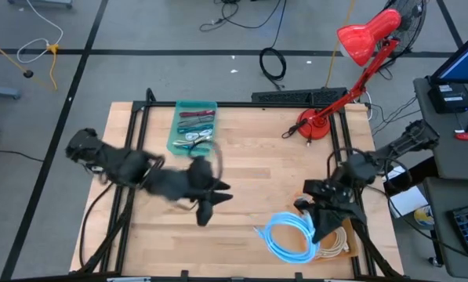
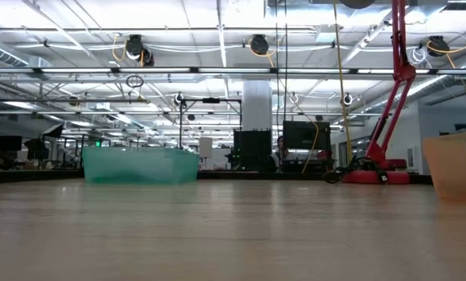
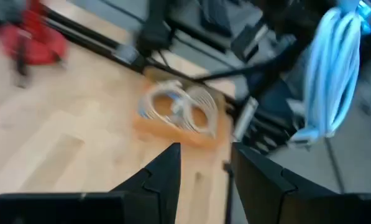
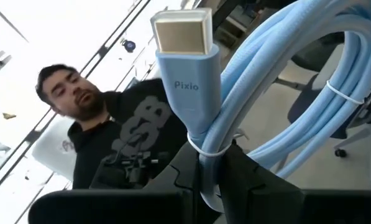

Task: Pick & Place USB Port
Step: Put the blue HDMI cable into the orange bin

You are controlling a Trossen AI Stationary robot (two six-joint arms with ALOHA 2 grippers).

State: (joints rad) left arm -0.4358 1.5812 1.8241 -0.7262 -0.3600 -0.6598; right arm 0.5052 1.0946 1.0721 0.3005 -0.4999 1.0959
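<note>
The high view looks straight down on the whole table [image 1: 249,164]; the low view sits at its surface, facing level toward the teal bin [image 2: 140,165] and red lamp [image 2: 377,173], both shared with the high view. The left wrist view looks across the table at the blue cable [image 3: 334,68], which the right wrist view sees close, tilted up at a person [image 4: 110,143].

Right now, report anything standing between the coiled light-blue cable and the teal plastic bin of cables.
The open left gripper hangs over mid-table, on or just beside that line. The right gripper is shut on the coiled light-blue cable; nothing else lies between it and the teal plastic bin.
</note>
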